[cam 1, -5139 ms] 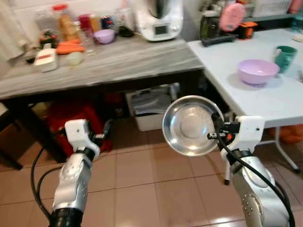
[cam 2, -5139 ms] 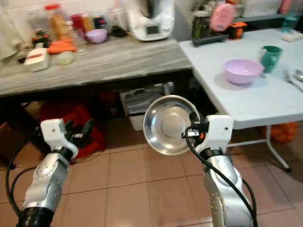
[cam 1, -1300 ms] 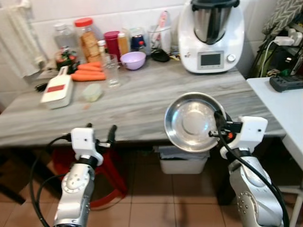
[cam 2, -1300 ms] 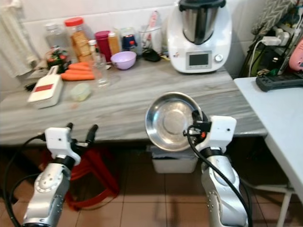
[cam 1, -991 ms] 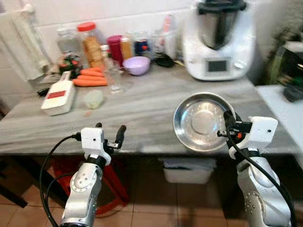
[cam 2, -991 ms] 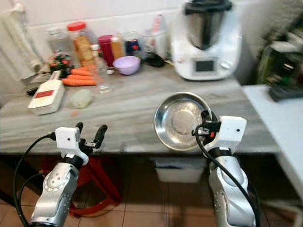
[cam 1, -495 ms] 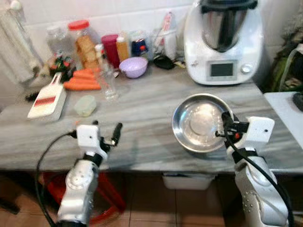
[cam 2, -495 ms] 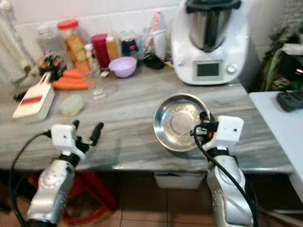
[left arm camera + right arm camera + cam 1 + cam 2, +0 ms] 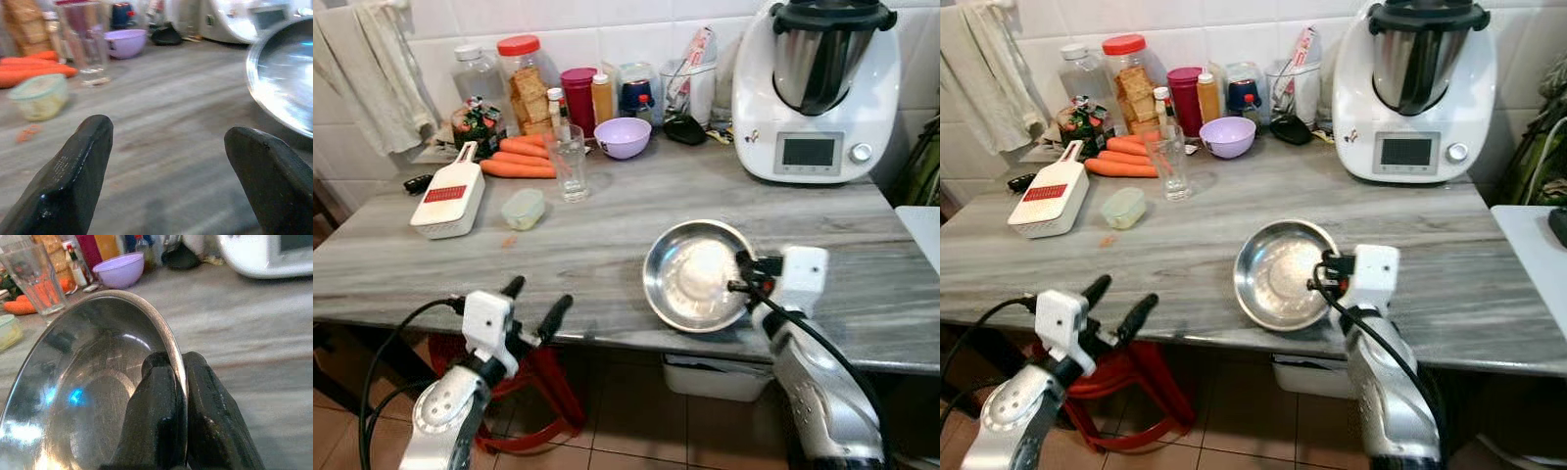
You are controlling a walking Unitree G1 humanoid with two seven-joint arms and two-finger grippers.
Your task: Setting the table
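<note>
A shiny steel bowl (image 9: pixel 690 279) is held tilted, low over the front part of the grey marbled counter (image 9: pixel 607 230). My right gripper (image 9: pixel 741 275) is shut on its rim; the wrist view shows both black fingers (image 9: pixel 203 396) pinching the bowl's edge (image 9: pixel 166 333). Whether the bowl touches the counter I cannot tell. My left gripper (image 9: pixel 534 302) hangs open in front of the counter's edge with nothing between its fingers (image 9: pixel 68 181). From there the bowl (image 9: pixel 283 78) lies off to one side.
A white kitchen machine (image 9: pixel 818 93) stands at the back right. A purple bowl (image 9: pixel 623 137), a glass (image 9: pixel 570 162), carrots (image 9: pixel 519 157), jars, a white grater (image 9: pixel 448 191) and a small lidded tub (image 9: pixel 524 208) crowd the back left. A red stool (image 9: pixel 543 392) sits under the counter.
The whole view has shifted as I came up to the counter. The bowl stays in my right gripper and now hangs lower over the counter's front. The left gripper stays open.
</note>
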